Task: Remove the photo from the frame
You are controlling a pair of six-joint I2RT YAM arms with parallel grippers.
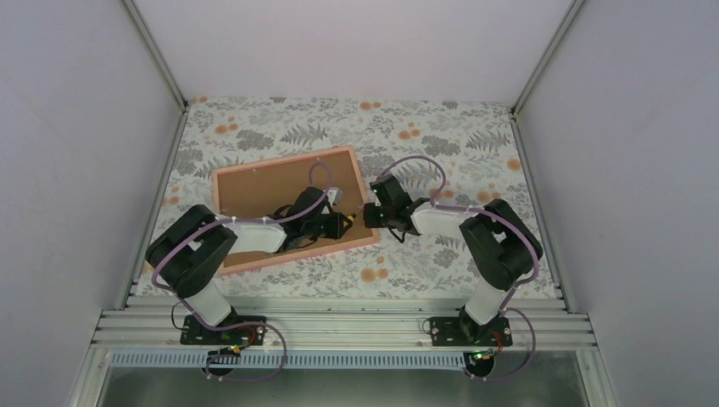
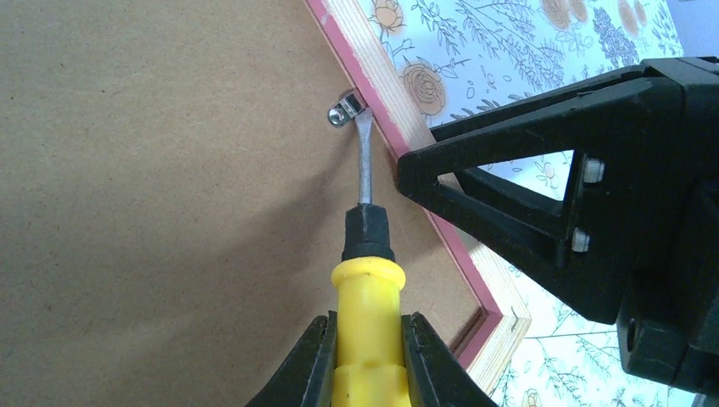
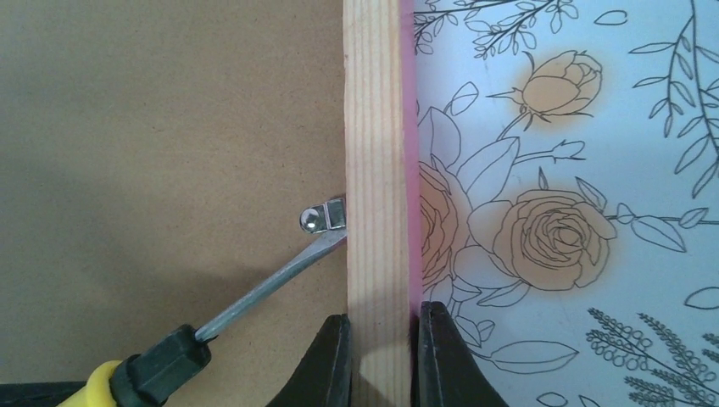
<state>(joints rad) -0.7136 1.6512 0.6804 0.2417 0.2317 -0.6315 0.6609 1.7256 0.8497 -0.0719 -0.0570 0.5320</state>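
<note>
Frame (image 1: 280, 163) face down under my screwdriver (image 2: 366, 292), long axis left to right, right end angled away. Only brown backing board (image 2: 153, 212) shows; the photo is hidden beneath. My left gripper (image 2: 366, 332) clenches the yellow handle, blade tip at a metal clip (image 3: 324, 217). My right gripper (image 3: 381, 329) pinches the wooden rail just beside that tip.

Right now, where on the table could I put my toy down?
The flowery table is bare between the frame and the back wall, and in the far right corner. Crowded at the frame's right edge, where the left gripper and right gripper meet.
</note>
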